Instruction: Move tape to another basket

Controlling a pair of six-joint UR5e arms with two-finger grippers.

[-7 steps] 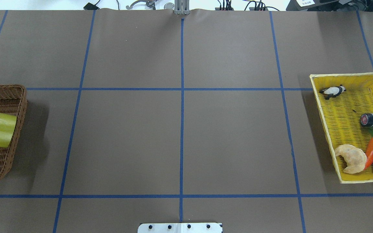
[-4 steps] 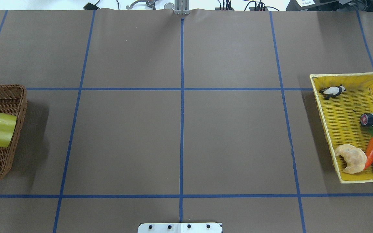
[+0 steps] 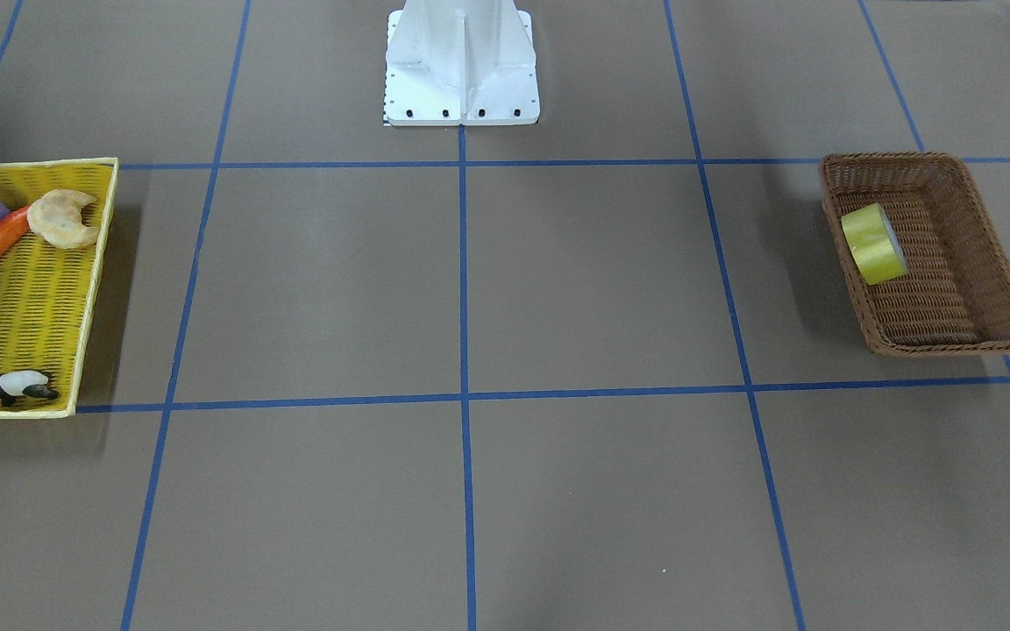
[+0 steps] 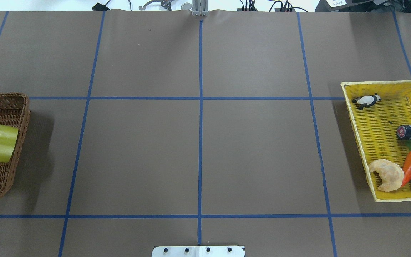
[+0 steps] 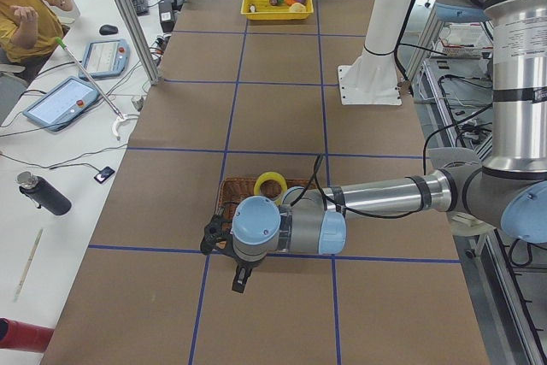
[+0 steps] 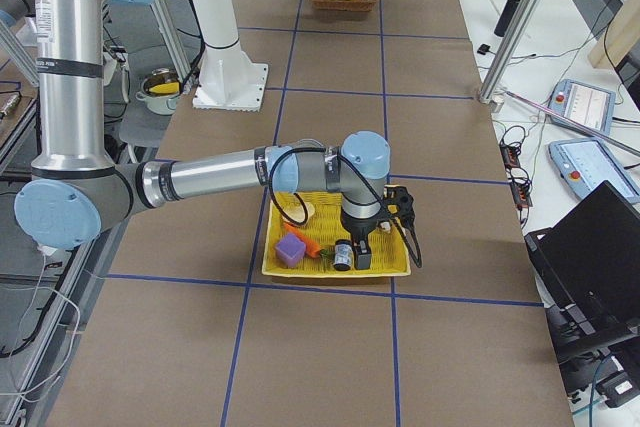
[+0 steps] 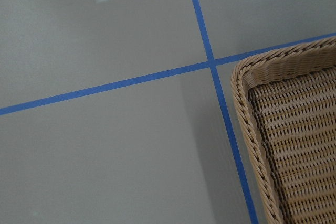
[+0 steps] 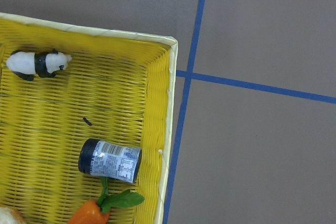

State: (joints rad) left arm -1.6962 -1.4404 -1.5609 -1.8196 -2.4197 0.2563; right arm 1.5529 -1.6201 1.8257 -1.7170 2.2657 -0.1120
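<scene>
The left gripper (image 5: 242, 278) is hanging at the end of the near arm in the left side view; whether its fingers are spread or pressed together I cannot tell, since no closer view is showing them; its wrist camera is looking straight down on bare table (image 7: 105, 156) and one rounded corner of the basket (image 7: 247, 77), so the fingers are hovering just outside that corner, holding nothing that I can see; the tape (image 3: 873, 244) is lying inside this basket, near the left fingers and beyond them toward the middle of the table, standing on its curved face and leaning close against the long sloped wall; judging by that, the move is looking finished; should it need taking up again, the roll is likely behaving as a light, stiff ring with a slick film skin, apt to roll along the weave if nudged on its curve; the safer hold is probably across its width, one finger on each flat side, or one finger down through the core pinching the wound wall; squeezing the curved face is risking a slip; the right gripper (image 6: 362, 250), its fingers equally unreadable, is hanging well apart from the tape at the table's other end, over the yellow mesh basket (image 8: 170, 103), with the small dark roll (image 8: 110, 161) and a panda figure (image 8: 37, 62) lying below and beside those fingers.
</scene>
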